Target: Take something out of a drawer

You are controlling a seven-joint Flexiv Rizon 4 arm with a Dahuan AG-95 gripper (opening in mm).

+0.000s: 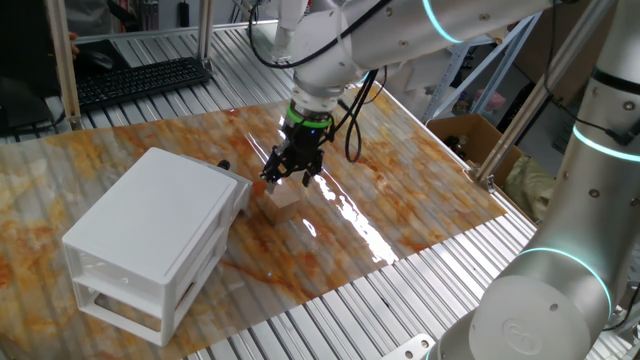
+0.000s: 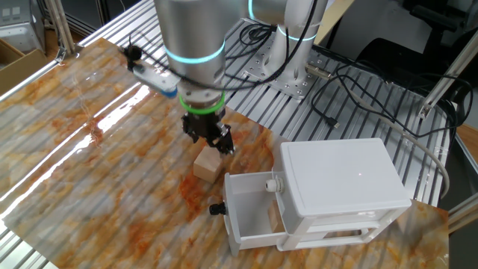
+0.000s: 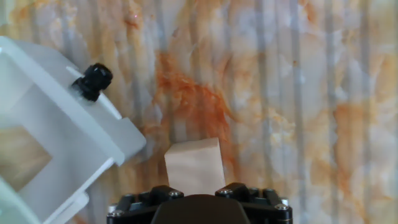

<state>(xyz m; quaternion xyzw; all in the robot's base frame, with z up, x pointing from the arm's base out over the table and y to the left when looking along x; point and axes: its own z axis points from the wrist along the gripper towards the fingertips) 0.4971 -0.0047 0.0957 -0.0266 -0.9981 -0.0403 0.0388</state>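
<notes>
The cabinet (image 2: 340,187) sits on the marbled table (image 1: 420,190), toward one end, its lower drawer (image 2: 250,213) pulled out by a black knob (image 2: 217,209) — open so the contents could be reached. The arm (image 1: 345,45) hangs the gripper (image 2: 209,140) above the block (image 2: 208,166), fingers released and clear of it. The block rests on the table just beside the drawer front — apparently already taken out. No writing is legible.

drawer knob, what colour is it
Black. The knob on the open white drawer shows best in the hand view, dark against the white front.
</notes>
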